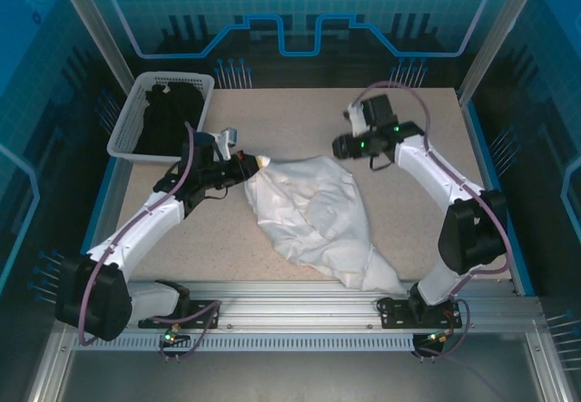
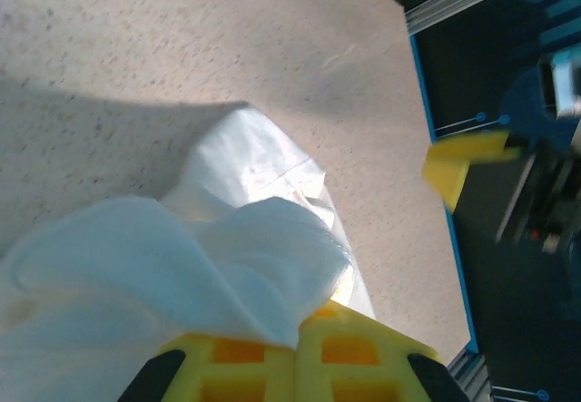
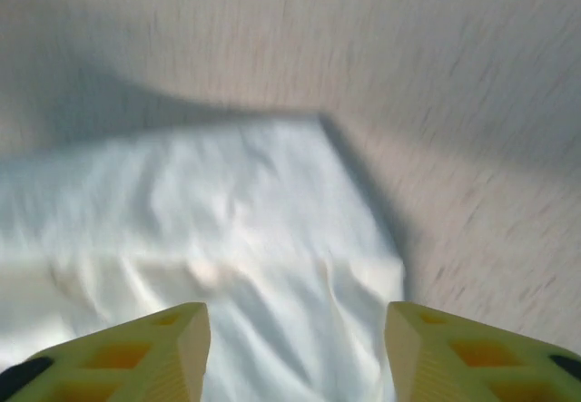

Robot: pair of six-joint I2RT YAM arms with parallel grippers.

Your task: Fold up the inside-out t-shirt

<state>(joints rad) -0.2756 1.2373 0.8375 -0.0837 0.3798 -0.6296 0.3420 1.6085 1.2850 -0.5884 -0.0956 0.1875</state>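
The wrinkled white soft-cloth short-sleeved t-shirt (image 1: 313, 216) lies in a loose crumpled heap across the middle of the speckled beige surface (image 1: 290, 116), its bulk running from the centre down to the near right edge. The overhead view sets the left claw (image 1: 252, 168) at the shirt's far left corner and the right claw (image 1: 343, 148) just beyond its far right corner. It also takes in a white slatted plastic basket (image 1: 125, 122) at the far left of the surface, with a black garment (image 1: 168, 112) inside it. The left wrist camera gives what the overhead one cannot: the yellow fingers (image 2: 354, 348) are clenched together on a bunched fold of the white cloth, which bulges out above them and trails off onto the surface. The right wrist camera, somewhat blurred, shows its own yellow fingers (image 3: 172, 338) standing apart, released and gripping nothing, with a flat squared corner of the shirt lying on the surface beneath them. I cannot make out the shirt's print.
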